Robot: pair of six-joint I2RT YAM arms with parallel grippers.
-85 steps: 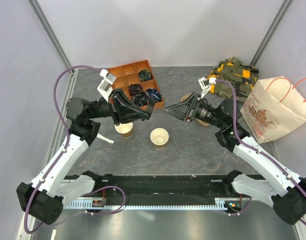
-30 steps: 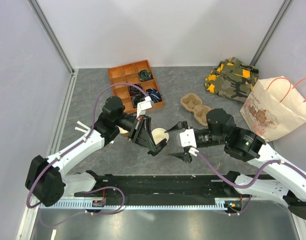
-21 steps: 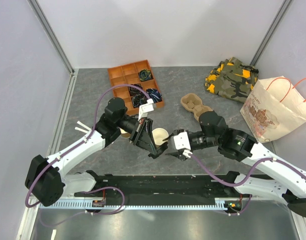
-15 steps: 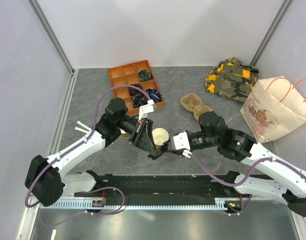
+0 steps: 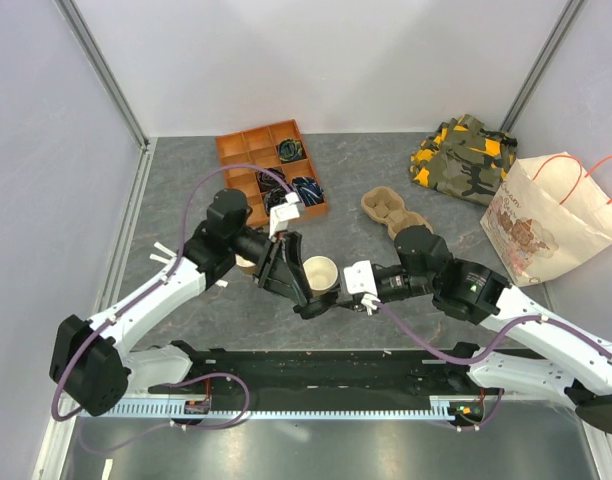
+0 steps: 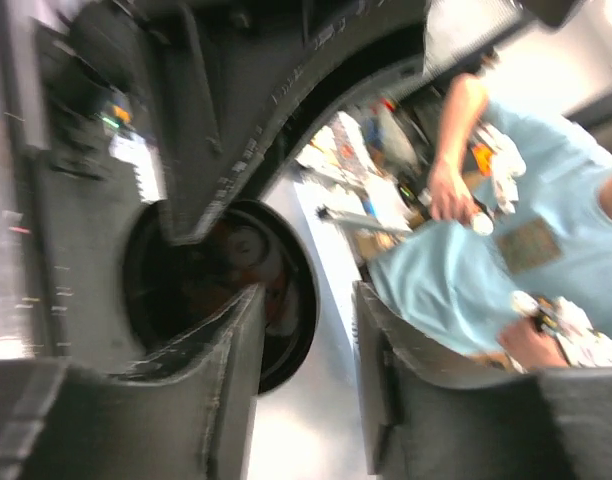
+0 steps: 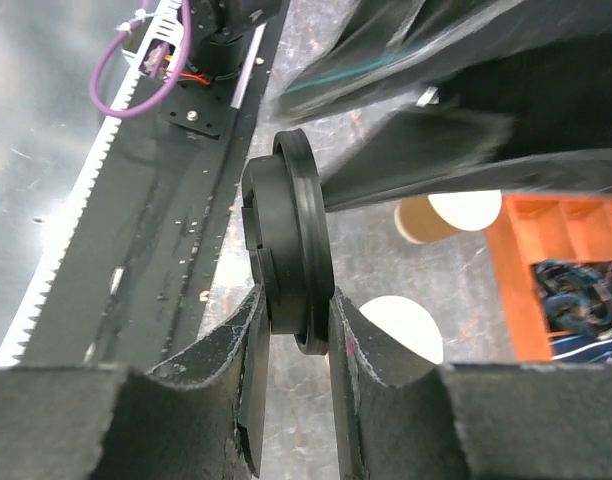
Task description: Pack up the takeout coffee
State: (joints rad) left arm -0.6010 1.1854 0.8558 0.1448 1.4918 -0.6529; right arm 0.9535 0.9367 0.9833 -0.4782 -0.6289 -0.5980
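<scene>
From above, on the grey desk (image 5: 336,160): left fingers (image 5: 298,290) and right fingers (image 5: 343,296) tip to tip near the front edge, just in front of an open cup (image 5: 320,272) with a cream inside. Under the left arm, a second cup (image 5: 248,263), tan and mostly covered by the wrist. Further back, an orange tray (image 5: 248,150) of compartments, dark bundles in some of them. To its right, a brown pulp carrier (image 5: 386,210), then a camouflage cloth (image 5: 464,150) and a paper bag (image 5: 546,215) with orange handles against the right wall.

From the left wrist, heavily blurred: left fingers (image 6: 236,400) apart, a clear gap between them and nothing pinched. Just past the finger on the left of this view, a round black lid (image 6: 286,280) seen nearly face on. Beyond it, a person (image 6: 466,270) in a light blue shirt.

From the right wrist: right fingers (image 7: 248,390) clamped on the black lid (image 7: 291,250), standing on edge, its rim squeezed from both sides. Held up in the air, on neither cup. Above it, one dark left finger (image 7: 426,150) reaching in close to the lid's upper edge; cannot tell whether touching. Down on the desk, both cups lidless: the open cup (image 7: 401,330) just beyond the lid, the second cup (image 7: 441,215) further off, near the orange tray (image 7: 571,240)
</scene>
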